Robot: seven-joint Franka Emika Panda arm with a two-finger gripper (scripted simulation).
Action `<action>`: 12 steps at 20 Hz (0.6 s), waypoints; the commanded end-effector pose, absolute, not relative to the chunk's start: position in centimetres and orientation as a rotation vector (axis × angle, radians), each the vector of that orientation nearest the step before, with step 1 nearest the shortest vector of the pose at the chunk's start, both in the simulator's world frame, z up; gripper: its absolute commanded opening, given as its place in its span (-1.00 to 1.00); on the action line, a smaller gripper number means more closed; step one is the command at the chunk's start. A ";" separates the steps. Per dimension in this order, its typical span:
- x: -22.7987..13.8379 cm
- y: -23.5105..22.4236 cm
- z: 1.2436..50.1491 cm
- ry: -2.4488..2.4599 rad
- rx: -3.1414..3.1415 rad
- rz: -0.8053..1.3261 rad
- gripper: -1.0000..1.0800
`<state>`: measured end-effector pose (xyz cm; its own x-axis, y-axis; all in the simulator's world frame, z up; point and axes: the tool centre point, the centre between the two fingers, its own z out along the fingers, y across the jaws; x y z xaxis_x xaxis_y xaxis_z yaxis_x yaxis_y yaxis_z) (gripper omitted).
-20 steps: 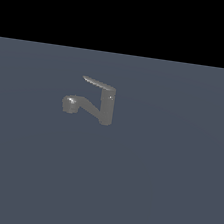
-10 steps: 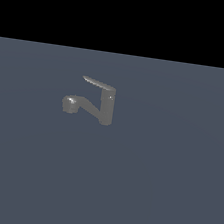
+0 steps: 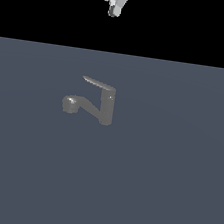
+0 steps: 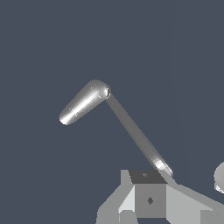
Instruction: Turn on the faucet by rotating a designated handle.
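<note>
The faucet point(image 3: 106, 108) is a small dull-grey tap standing on the dark floor, its slanted spout ending in a round head toward the exterior view's left. The handle point(image 3: 98, 84) is a thin tapered blade on the column's top, also pointing to the exterior view's left. In the wrist view the handle point(image 4: 83, 103) shows as a light tapered blade, with the faucet's spout point(image 4: 131, 129) running off from its joint. My gripper point(image 3: 114, 8) hangs high above the faucet, well clear of it. Its fingers look pressed together with nothing between them, and its body point(image 4: 148, 200) fills the wrist view's edge.
The flat blue-grey floor point(image 3: 163, 192) stretches all around the faucet. A black background lies behind the gripper at the far side of the exterior view. A pale rounded part point(image 4: 220, 176) shows at the wrist view's border.
The gripper has come into the exterior view's upper edge above the faucet; earlier it was out of view. The faucet and handle have not moved.
</note>
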<state>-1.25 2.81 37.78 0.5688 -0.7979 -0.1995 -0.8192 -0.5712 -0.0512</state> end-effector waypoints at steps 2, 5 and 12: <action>0.9 3.3 36.0 1.513 -2.598 0.234 -1.00; 2.7 3.8 34.4 1.624 -2.544 0.230 -1.00; 6.5 4.9 30.4 1.875 -2.409 0.207 -1.00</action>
<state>5.67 4.67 31.33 0.2805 -0.9456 -0.1648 -0.9580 -0.2863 0.0125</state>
